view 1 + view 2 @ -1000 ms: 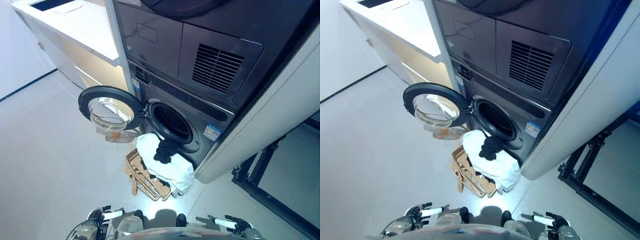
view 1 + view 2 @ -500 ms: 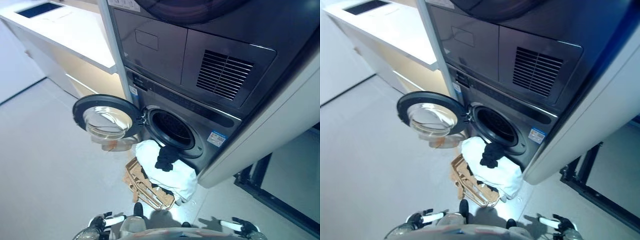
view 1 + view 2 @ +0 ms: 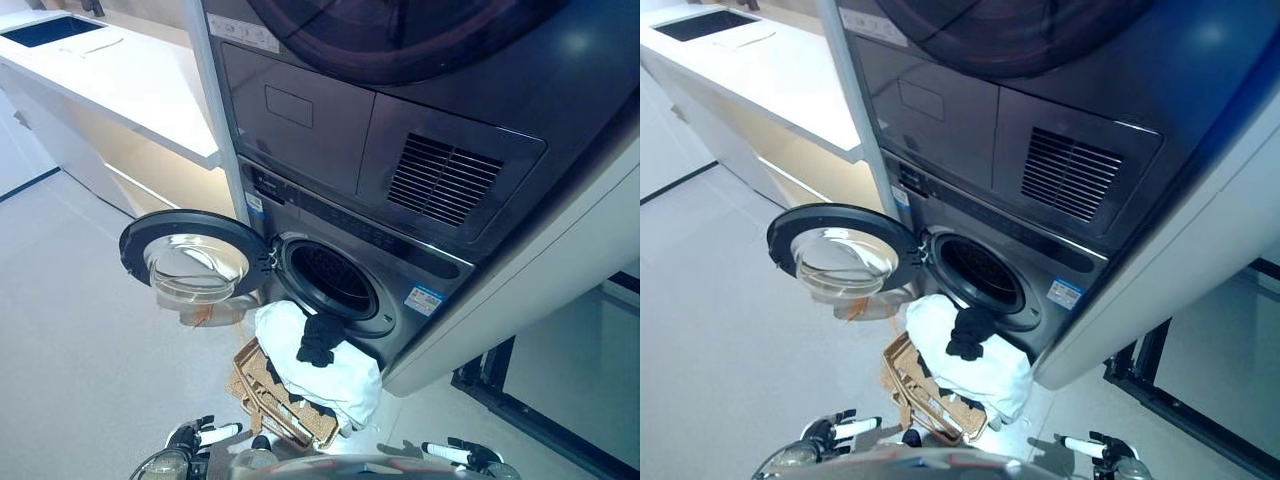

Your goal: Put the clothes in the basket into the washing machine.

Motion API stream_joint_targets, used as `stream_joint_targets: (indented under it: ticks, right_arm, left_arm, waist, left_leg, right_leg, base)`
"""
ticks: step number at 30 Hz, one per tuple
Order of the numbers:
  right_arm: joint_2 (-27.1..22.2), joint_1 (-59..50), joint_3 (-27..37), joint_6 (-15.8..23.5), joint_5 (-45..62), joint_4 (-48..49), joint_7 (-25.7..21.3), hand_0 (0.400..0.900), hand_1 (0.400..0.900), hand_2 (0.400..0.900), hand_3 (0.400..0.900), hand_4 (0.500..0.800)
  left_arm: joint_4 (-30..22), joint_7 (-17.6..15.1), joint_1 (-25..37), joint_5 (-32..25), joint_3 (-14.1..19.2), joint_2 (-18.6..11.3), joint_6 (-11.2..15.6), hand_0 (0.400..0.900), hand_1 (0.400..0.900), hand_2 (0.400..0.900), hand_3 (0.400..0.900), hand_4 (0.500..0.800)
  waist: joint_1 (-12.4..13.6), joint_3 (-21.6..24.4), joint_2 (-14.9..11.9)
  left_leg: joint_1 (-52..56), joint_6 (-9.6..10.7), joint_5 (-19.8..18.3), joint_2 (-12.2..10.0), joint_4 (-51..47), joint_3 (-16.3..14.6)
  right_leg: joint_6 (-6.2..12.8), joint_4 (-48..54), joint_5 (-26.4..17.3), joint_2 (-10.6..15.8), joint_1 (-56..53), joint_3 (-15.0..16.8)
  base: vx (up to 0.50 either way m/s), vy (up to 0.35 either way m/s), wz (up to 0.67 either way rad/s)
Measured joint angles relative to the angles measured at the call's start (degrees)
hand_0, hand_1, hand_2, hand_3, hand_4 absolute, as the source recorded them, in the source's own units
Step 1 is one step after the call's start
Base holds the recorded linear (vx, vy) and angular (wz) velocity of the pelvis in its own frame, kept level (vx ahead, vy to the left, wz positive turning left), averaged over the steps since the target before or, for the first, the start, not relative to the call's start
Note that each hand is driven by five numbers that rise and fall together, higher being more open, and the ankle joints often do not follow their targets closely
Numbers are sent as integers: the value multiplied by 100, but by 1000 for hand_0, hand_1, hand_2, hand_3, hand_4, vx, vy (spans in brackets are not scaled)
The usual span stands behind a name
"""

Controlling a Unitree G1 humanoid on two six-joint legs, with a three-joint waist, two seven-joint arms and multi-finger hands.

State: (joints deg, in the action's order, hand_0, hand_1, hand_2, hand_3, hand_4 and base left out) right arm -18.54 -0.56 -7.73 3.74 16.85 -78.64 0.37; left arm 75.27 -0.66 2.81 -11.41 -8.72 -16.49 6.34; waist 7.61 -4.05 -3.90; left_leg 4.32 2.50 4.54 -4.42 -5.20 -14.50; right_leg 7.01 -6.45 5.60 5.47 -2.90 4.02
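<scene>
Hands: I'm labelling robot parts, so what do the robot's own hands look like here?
Only a little shows, at the bottom edge. The left hand is dark with a white finger cover, on a silver-grey rounded wrist. The right hand is likewise dark with a white cover on one finger. The arms are mostly out of view.

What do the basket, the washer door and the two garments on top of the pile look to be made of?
Basket: probably woven wicker or rattan, judging by its tan open lattice. Washer door: clear bowl, glass or plastic, in a dark glossy ring. White garment: soft matte fabric, draped in folds. Black garment: soft dark cloth, crumpled; fibre unclear.
</scene>
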Motion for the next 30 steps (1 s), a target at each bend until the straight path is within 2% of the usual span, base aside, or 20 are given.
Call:
stream_joint_targets:
  ticks: [2,4,5,6,8,11,12,14,16,18,19,20,23,26,30]
  right_arm:
    - [1,2,4,-7,0,-16,16,900,900,900,900,800]
    - [1,-64,4,-6,0,-35,20,900,900,900,900,800]
    - [-3,-100,5,-9,0,-43,17,900,900,900,900,800]
    - [-2,-139,8,-10,0,-41,22,900,900,900,900,800]
    - [47,-50,8,-56,0,-48,35,900,900,900,900,800]
    - [66,37,10,-71,2,-40,42,900,900,900,900,800]
    - [56,11,12,-71,3,-28,32,900,900,900,900,800]
    - [0,-23,17,-65,3,55,17,900,900,900,900,800]
    - [7,32,17,-73,-1,92,24,900,900,900,900,800]
    - [55,167,18,-94,-1,86,23,900,900,900,900,800]
    - [83,251,24,-115,-4,79,28,900,900,900,900,800]
    - [2,294,57,-119,-4,49,14,900,900,900,900,800]
    - [-333,405,78,-96,-2,89,8,900,900,900,900,800]
    - [-546,272,79,-64,-2,118,-13,900,900,900,900,800]
    - [-590,250,127,4,-2,133,-11,900,900,900,900,800]
  left_arm:
    - [28,1,80,31,-4,-27,-6,900,900,900,900,800]
    - [27,0,182,30,-48,-81,-14,900,900,900,900,800]
    - [21,1,231,29,-39,-100,-14,900,900,900,900,800]
    - [-1,-1,269,29,-61,-125,-14,900,900,900,900,800]
    - [-24,1,280,30,-57,-236,-10,900,900,900,900,800]
    - [-5,-8,253,29,-66,-396,-27,900,900,900,900,800]
    - [12,-13,247,29,-74,-428,-39,900,900,900,900,800]
    - [66,-18,254,26,-61,-385,-83,900,900,900,900,800]
    - [72,-20,271,24,-55,-360,-79,900,900,900,900,800]
    - [86,-14,251,24,-55,-367,-82,900,900,900,900,800]
    - [82,-16,256,23,-52,-383,-83,900,900,900,900,800]
    - [66,-17,176,25,-52,-259,-83,900,900,900,900,800]
    - [31,6,-72,27,-70,74,-111,900,900,900,900,800]
    - [-61,5,-40,28,-147,177,-102,900,900,900,900,800]
    - [-265,-9,134,29,-224,107,-106,900,900,900,900,800]
  waist:
    - [-36,-39,-8]
    - [-76,-151,10]
    - [-156,-232,53]
    - [-199,-298,120]
    - [-226,-348,163]
    - [-278,-350,174]
    - [-315,-377,195]
    - [-472,-406,288]
    - [-534,-410,243]
    - [-607,-333,100]
    - [-622,-315,-33]
    - [-625,-310,84]
    - [-673,-119,504]
    - [-797,-59,624]
    - [-920,-36,581]
  left_leg:
    - [-5,-32,-37,74,-8,69]
    - [14,-138,-46,78,-10,134]
    - [7,-176,-19,131,-6,175]
    - [1,-267,6,55,-12,228]
    - [43,-330,27,66,-12,304]
    - [-2,-379,38,91,-11,387]
    - [-8,-392,46,111,-10,413]
    - [-61,-381,41,189,-10,512]
    - [-66,-359,40,272,-11,619]
    - [-53,-219,32,388,-14,753]
    - [18,-64,41,429,-16,770]
    - [119,96,31,273,-11,758]
    - [264,319,-44,-98,-10,768]
    - [319,533,-39,-363,14,792]
    - [323,591,-85,-481,-9,808]
  right_leg:
    - [77,-713,21,-36,356,-2]
    - [394,-1456,-67,-28,734,2]
    - [524,-1730,-249,-35,871,-22]
    - [600,-1942,-370,-40,982,-28]
    - [455,-2084,-499,19,1080,-100]
    - [502,-1304,-426,139,944,-328]
    - [513,-994,-420,245,959,-300]
    - [552,44,-449,619,874,-239]
    - [642,566,-529,921,852,-345]
    - [649,638,-490,1036,704,-266]
    - [556,683,-723,1033,625,-175]
    - [438,573,-957,883,543,-169]
    - [230,545,-819,476,389,-298]
    - [71,521,-773,233,336,-395]
    - [8,423,-669,91,366,-433]
  base:
    - [-21,216,6]
    - [4,206,10]
    - [62,188,16]
    - [110,129,19]
    - [177,49,21]
    - [187,-88,23]
    - [207,-127,28]
    - [240,-131,27]
    - [243,-122,39]
    - [207,-80,8]
    - [251,-131,15]
    - [200,-132,34]
    - [121,-122,17]
    - [73,-111,-3]
    - [58,-49,1]
